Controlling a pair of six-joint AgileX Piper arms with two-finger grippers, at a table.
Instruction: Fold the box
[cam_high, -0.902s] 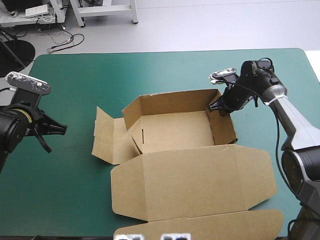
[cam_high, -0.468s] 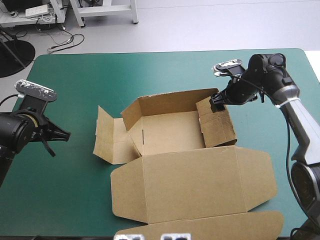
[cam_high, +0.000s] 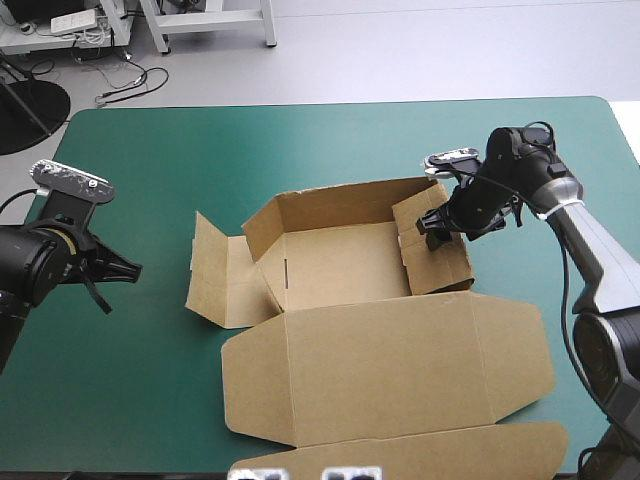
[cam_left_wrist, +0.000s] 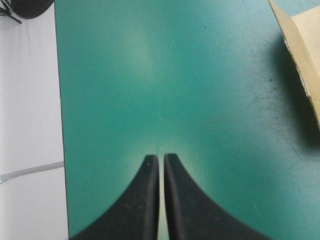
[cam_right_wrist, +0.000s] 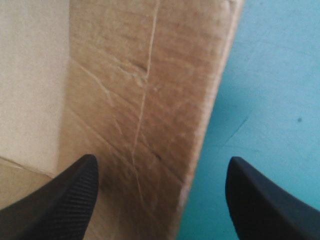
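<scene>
The brown box (cam_high: 350, 265) sits mid-table as an open tray, its far wall up and its lid (cam_high: 390, 360) flat toward the near edge. Its left flap (cam_high: 215, 275) is bent, its outer part standing up. The right wall (cam_high: 440, 260) leans inward with a folded flap at its far end. My right gripper (cam_high: 437, 228) is over that flap, open; in the right wrist view its fingers straddle the board's edge (cam_right_wrist: 145, 100), gripper (cam_right_wrist: 161, 161). My left gripper (cam_high: 125, 270) hovers left of the box, shut and holding nothing (cam_left_wrist: 160, 159); the box's flap (cam_left_wrist: 300, 50) shows off to its side.
The teal-green cover (cam_high: 200, 150) is bare around the box. The table's left edge (cam_left_wrist: 59, 100) runs close beside my left gripper, with pale floor beyond. The lid's front flap (cam_high: 420, 450) reaches the near edge.
The right gripper lifted off the box's far right corner, then came down onto the right wall, whose end flap now folds inward. The left gripper lowered slightly.
</scene>
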